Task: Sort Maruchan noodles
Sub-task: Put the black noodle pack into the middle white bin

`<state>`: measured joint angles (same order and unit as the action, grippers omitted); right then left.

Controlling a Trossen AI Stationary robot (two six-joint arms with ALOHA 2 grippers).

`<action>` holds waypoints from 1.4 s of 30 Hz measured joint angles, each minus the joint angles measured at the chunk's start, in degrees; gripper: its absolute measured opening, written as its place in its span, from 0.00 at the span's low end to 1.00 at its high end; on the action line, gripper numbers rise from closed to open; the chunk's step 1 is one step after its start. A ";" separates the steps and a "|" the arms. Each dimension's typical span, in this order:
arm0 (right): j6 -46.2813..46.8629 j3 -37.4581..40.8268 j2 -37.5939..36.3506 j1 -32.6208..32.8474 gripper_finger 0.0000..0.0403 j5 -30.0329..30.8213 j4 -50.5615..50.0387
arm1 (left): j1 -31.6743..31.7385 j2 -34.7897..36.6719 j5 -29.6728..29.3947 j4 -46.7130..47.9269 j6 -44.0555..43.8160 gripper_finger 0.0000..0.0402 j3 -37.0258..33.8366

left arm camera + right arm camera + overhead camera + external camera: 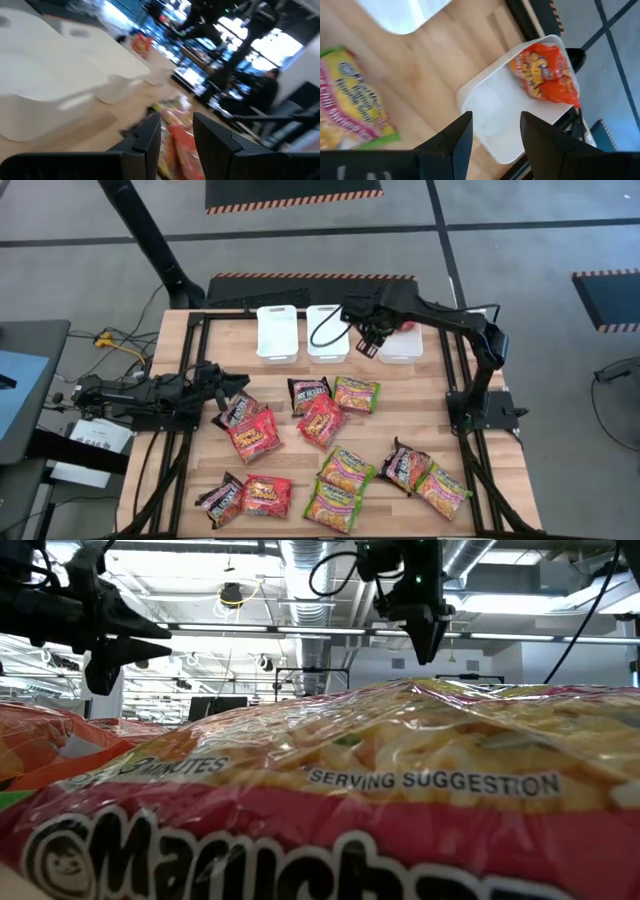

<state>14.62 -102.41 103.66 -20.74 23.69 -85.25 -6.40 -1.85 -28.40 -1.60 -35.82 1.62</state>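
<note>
Several Maruchan noodle packets lie flat on the wooden table: red ones [255,432] [322,420], green-yellow ones [356,393] [345,468], dark ones [308,391] [405,463]. One red packet [545,75] lies inside the right-hand white tray [400,345]. My right gripper [495,145] hangs open above the near end of that tray, pointing steeply down, with nothing between its fingers. My left gripper [238,383] is level at the table's left, open, just short of a dark packet [238,408].
Two more white trays [277,332] [327,332] stand left of the first along the far edge. A packet [330,800] fills the low view's foreground. Bare wood lies between the trays and the packets.
</note>
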 joint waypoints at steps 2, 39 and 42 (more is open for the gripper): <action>1.89 -0.02 0.00 1.85 0.46 -0.68 -0.54 | -0.02 -0.02 2.71 -0.70 -1.44 0.25 -0.02; 36.63 -0.02 0.00 26.47 0.46 -13.34 0.21 | 0.00 -4.33 31.08 24.16 -14.17 0.37 24.69; 37.99 -0.02 0.00 27.84 0.46 -13.45 2.19 | 0.00 -7.36 38.14 29.63 -18.05 0.37 28.53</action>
<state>52.62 -102.43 103.66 7.11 10.23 -83.06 -6.39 -9.21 9.74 28.03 -53.88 30.16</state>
